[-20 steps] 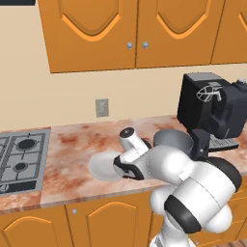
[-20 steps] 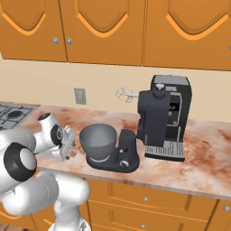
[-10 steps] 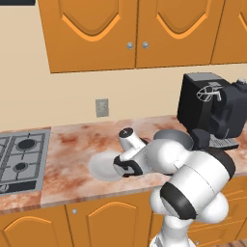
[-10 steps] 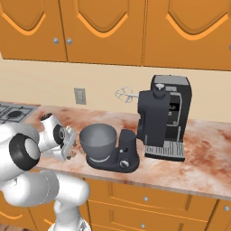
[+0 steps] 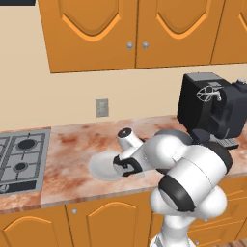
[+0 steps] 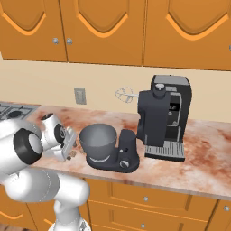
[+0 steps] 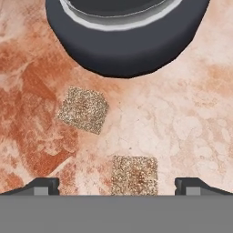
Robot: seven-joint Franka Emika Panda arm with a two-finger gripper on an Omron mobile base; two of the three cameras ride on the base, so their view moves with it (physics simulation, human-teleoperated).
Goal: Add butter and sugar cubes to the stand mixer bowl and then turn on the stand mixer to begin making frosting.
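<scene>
The jaws stand wide and empty, hovering low over the marble counter (image 7: 182,118) just beside the stand mixer (image 6: 135,135). Two sugar cubes (image 7: 83,109) lie on the counter close against the mixer's dark base, which carries the stand mixer bowl (image 6: 98,140). The nearer cube (image 7: 134,175) sits almost squarely between the two fingertips (image 7: 42,185); the other lies further on towards the base and off to one side. A straight descent should likely bracket the nearer cube.

2 sugar cubes (image 7: 83,109), 1 plate (image 5: 102,167)
</scene>
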